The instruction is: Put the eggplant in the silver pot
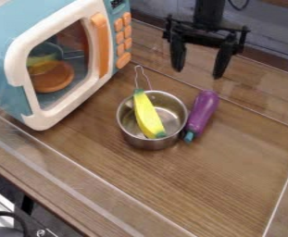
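The purple eggplant (201, 114) with a green stem cap lies on the wooden table, touching the right side of the silver pot (153, 120), stem end toward the front. The pot holds a yellow-green banana-like toy (146, 112); its wire handle points toward the back. My gripper (199, 63) hangs open and empty above the table, behind the eggplant and pot, fingers pointing down and well apart from both.
A toy microwave (50, 56) with its door closed stands at the left, an orange dish (51, 77) inside. Clear walls border the table at the front and right edges.
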